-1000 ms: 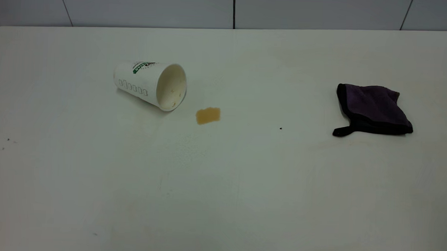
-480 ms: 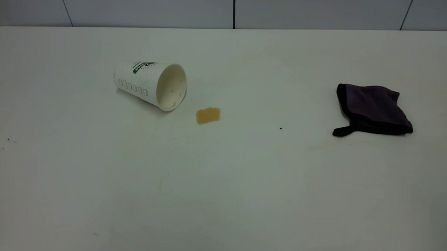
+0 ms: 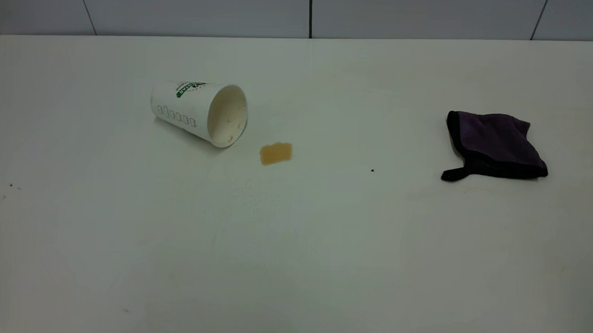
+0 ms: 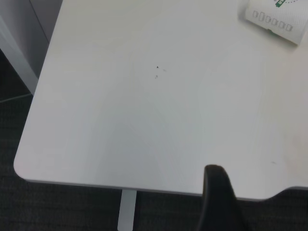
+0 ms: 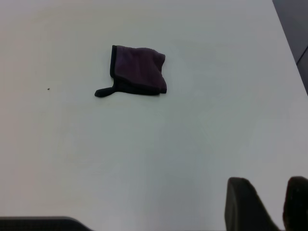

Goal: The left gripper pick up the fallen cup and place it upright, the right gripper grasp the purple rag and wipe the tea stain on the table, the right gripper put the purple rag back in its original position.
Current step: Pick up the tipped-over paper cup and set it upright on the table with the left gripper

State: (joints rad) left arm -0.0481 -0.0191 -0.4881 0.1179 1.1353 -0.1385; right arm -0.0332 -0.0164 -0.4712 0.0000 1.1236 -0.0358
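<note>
White table (image 3: 323, 246) carrying a tipped paper cup, a tea stain and a purple rag.

The white paper cup (image 3: 199, 113) with green print lies on its side toward the table's left, its open mouth facing the small tan tea stain (image 3: 275, 153) just beside it. Well apart, on the right, a folded purple rag (image 3: 494, 146) with black edging lies flat, a short black tab sticking out from one corner. A tiny dark speck (image 3: 372, 170) sits between stain and rag, and a few faint specks (image 3: 10, 186) mark the left edge.

Lab-like test bench, bare white table (image 3: 293, 260), grey panelled wall (image 3: 193, 7)
</note>
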